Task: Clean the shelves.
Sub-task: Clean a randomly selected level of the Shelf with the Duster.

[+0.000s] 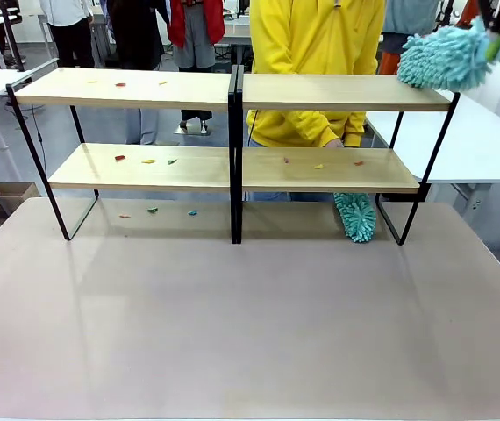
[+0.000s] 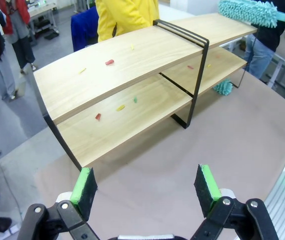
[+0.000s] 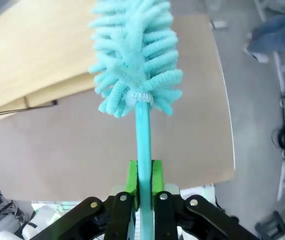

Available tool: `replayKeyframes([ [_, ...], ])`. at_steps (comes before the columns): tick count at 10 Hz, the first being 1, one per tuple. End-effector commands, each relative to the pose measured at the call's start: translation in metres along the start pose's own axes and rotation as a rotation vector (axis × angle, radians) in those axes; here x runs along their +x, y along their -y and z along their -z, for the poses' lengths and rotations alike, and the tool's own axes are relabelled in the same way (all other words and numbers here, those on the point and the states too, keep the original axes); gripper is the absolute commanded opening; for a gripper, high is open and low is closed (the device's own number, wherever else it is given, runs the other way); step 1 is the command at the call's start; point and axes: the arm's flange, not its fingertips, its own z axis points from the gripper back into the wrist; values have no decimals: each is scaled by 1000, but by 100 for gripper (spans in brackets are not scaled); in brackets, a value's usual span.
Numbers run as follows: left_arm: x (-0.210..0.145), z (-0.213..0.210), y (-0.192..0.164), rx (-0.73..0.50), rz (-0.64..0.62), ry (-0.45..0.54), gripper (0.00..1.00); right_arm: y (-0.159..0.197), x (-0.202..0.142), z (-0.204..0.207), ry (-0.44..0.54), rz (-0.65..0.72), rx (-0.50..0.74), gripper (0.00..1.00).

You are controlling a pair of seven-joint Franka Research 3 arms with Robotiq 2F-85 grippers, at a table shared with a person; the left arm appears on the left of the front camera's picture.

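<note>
Overhead, the largely cropped right end effector point(image 1: 496, 44) apparently clamps a duster point(image 1: 443, 57).

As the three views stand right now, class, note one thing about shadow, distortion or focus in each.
Front view: the shelves cast a soft, faint shadow on the table; edges look straight. Left wrist view: the wide lens bows the straight boards into curves. Right wrist view: the duster in the right gripper is fairly sharp, the boards behind it blurred.
</note>
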Motion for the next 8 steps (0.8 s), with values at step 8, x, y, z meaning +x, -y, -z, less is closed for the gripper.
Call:
replayKeyframes([
  [8,0,0,-1,-1,7,0,100,29,-16,-16,-304,-422,693,12],
])
